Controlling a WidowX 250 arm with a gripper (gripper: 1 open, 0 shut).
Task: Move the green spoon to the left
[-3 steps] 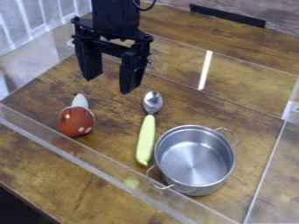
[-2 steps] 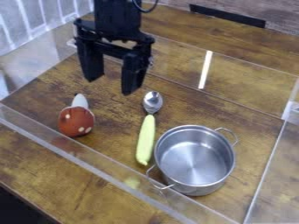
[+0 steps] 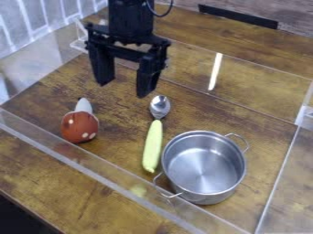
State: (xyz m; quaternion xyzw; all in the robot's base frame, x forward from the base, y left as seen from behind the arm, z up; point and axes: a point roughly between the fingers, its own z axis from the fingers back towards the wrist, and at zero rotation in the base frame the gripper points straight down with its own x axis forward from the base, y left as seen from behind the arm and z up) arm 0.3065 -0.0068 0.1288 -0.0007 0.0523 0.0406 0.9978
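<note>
Camera view: gripper (image 3: 126, 84) wide open, empty, above and behind pot (image 3: 204, 165). Green spoon (image 3: 154, 134) flat, just left of pot, handle beside rim. Risks: finger clipping pot rim; thick handle slipping, twisting; nudging red toy (image 3: 80, 125) further left.

One pale yellow-green plastic-handled spoon with a round silver bowl (image 3: 153, 138), one shiny steel pot (image 3: 204, 165), one red-brown rounded toy with a white stem (image 3: 80, 123), one black claw (image 3: 126, 77).
</note>
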